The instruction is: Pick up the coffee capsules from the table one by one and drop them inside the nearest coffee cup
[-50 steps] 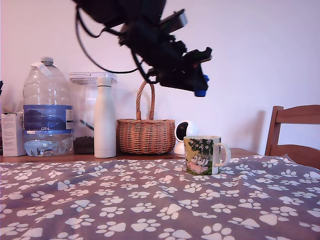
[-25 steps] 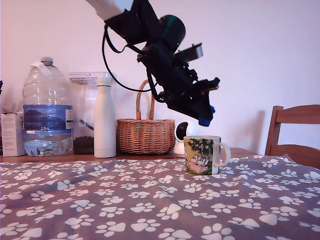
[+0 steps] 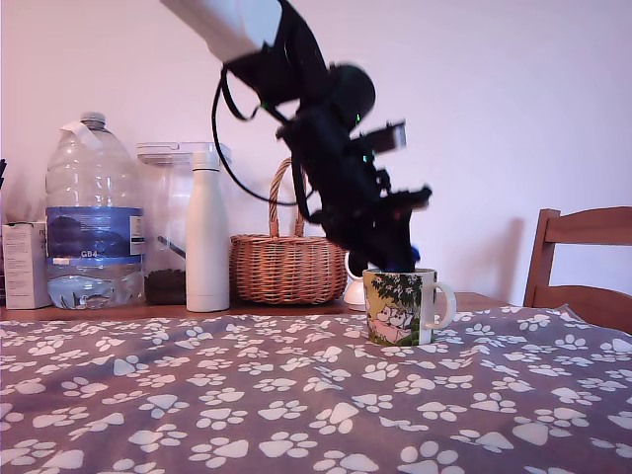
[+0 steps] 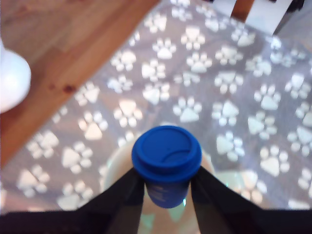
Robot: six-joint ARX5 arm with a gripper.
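The brown wooden table (image 3: 296, 308) runs across the room under a grey-purple cloth printed with white paw prints (image 3: 247, 395), and along its far edge stand a big clear plastic water bottle with a blue label (image 3: 94, 212), a clear lidded container (image 3: 168, 222), a tall white insulated bottle (image 3: 206, 232), a woven wicker basket with a hoop handle (image 3: 287, 259) and a small round white camera (image 3: 357, 267) (half hidden behind the arm). A brown wooden chair back (image 3: 583, 259) shows at three o'clock in the exterior view. The black arm with its white upper segment (image 3: 296, 109) reaches down from about eleven o'clock toward the ceramic mug with a green and yellow cartoon picture and a white handle (image 3: 400, 306), which stands on the cloth just right of centre in the exterior view. The black gripper (image 4: 166, 187) hangs right above the mug's mouth, its two fingers (image 4: 127, 195) clamped on either side of the small bright blue coffee capsule (image 4: 166, 158). From the wrist view the capsule sits directly over the mug's pale rim, its round flat face toward the camera; whether it has dipped below the rim I cannot tell.
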